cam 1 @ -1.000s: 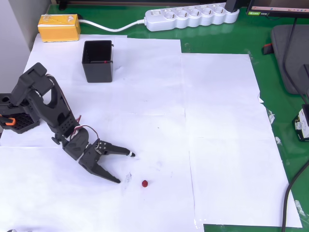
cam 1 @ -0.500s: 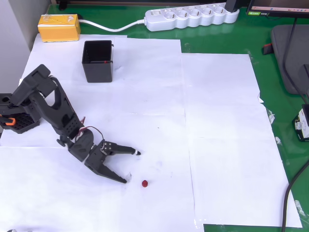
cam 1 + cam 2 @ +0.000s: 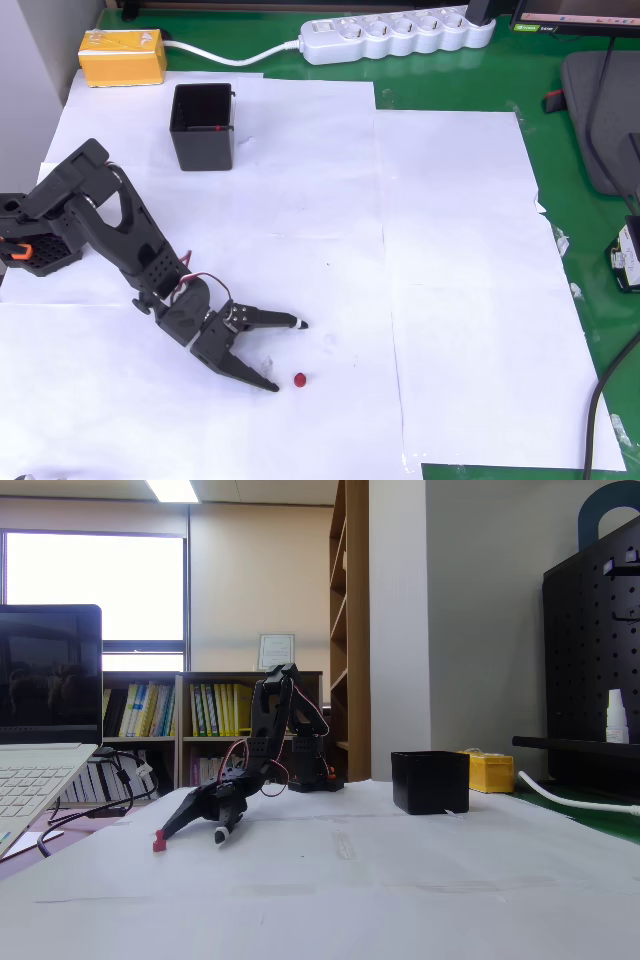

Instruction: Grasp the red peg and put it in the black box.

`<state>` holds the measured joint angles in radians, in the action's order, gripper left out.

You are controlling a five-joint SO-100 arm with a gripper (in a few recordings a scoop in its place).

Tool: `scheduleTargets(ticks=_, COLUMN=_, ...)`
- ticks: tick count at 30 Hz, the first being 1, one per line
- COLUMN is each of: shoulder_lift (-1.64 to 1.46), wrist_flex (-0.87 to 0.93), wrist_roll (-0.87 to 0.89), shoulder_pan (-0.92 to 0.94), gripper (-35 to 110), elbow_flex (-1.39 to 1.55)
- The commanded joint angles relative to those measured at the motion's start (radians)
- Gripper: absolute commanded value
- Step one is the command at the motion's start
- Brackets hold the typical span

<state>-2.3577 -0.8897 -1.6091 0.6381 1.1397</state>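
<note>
**Gripper low beside the red peg**

On the white paper (image 3: 300, 200), the gripper (image 3: 288, 353) sits with jaws spread wide, its lower fingertip just left of the red peg (image 3: 300, 379). The black box (image 3: 202, 127) stands well apart.

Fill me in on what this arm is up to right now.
The black arm is reaching low over the white paper with its gripper open, fingers spread toward the red peg. The peg lies on the paper just beyond the fingertips, not yet grasped. The black box stands apart near the yellow block, waiting for the peg.
</note>
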Motion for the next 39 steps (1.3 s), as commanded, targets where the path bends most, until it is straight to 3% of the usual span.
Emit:
scheduleTargets(ticks=1, shoulder_lift=-0.026, wrist_flex=0.017, wrist_roll=-0.003, shoulder_pan=0.012, gripper=42, elbow_flex=0.064)
scheduleTargets(ticks=39, shoulder_lift=-0.067, wrist_flex=0.071, wrist_roll=0.029, shoulder_pan=-0.049, gripper=42, elbow_flex=0.164)
